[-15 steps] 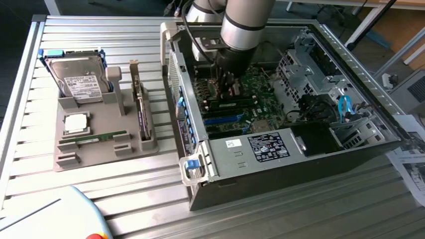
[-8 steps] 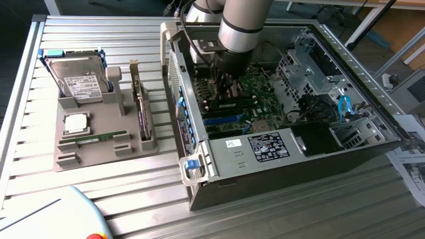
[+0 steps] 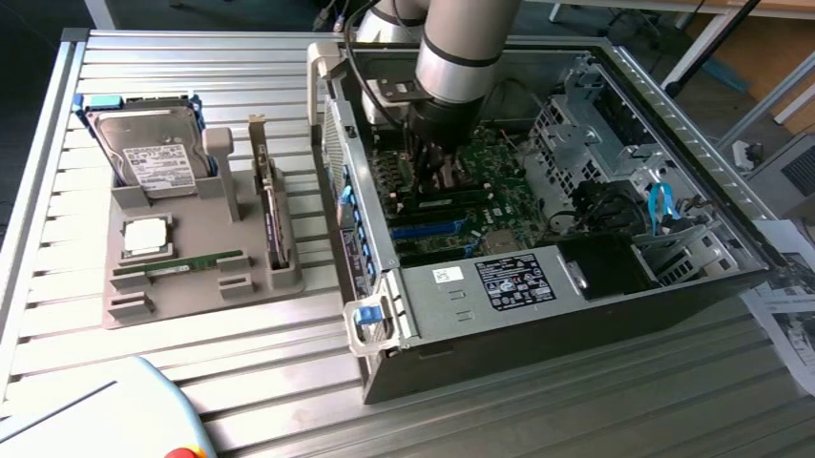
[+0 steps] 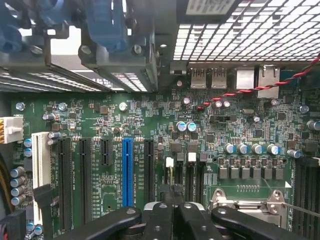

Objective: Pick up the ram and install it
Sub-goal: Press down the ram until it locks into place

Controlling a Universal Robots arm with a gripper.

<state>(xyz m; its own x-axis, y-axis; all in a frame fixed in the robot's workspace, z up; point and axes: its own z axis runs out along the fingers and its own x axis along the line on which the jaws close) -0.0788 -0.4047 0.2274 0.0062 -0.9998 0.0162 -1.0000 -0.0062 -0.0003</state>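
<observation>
The ram (image 3: 178,265), a thin green stick, lies flat in the grey holder (image 3: 204,303) on the exterior view's left, outside the computer. My gripper (image 3: 427,181) is far from it, down inside the open computer case (image 3: 535,296) and just above the green motherboard (image 3: 499,205). In the wrist view the gripper (image 4: 174,201) hangs shut over narrow dark slots with white latches (image 4: 191,157), beside the blue slot (image 4: 127,170). I see no green stick between the black fingers (image 4: 159,212).
The holder also carries a silver hard drive (image 3: 153,153), a square silver chip (image 3: 147,234) and an upright card (image 3: 271,219). Case walls, a drive cage (image 3: 579,134) and cables (image 3: 658,205) ring the arm. A metal socket frame (image 4: 250,200) lies beside the slots.
</observation>
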